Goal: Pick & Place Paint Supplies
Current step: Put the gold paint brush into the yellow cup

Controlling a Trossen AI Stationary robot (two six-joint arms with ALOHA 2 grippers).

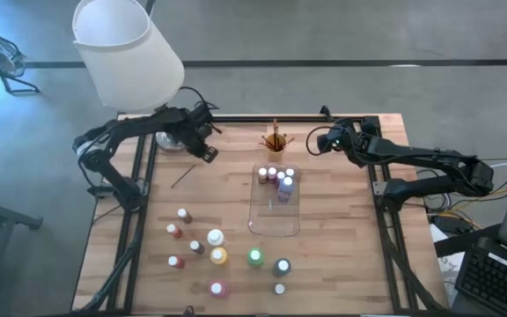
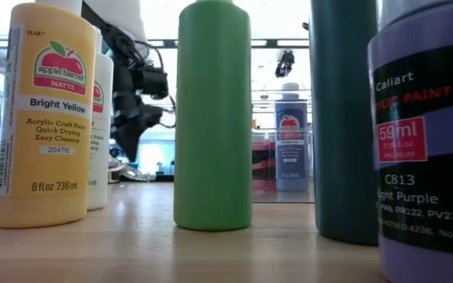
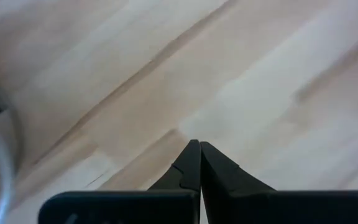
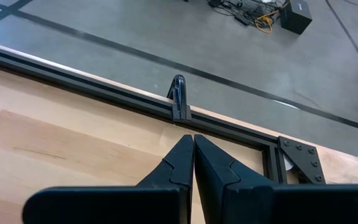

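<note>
- Sitting at far-left of table point(image 1: 341, 264): left gripper point(image 1: 209, 153), fingers point(image 3: 188, 163) pressed together, holding nothing, only bare wood ahead in its wrist view.
- Lying just near-left of that gripper: one loose brush point(image 1: 181, 177), apart from the fingertips.
- Standing in a scatter at the near edge, well apart from both grippers: loose paint bottles point(image 1: 216, 238), incl. yellow bottle point(image 2: 44, 118), green bottle point(image 2: 213, 118) and purple bottle point(image 2: 427, 149) close in the low view.
- Sitting mid-table between the arms: clear tray point(image 1: 275, 224) with several bottles grouped at its far end.
- Standing just beyond the tray: orange cup point(image 1: 275, 145) holding brushes upright.
- Hovering at far-right, just right of the cup: right gripper point(image 1: 313, 144), fingers point(image 4: 180, 160) closed tip to tip, empty, pointing at the table's far rail.
</note>
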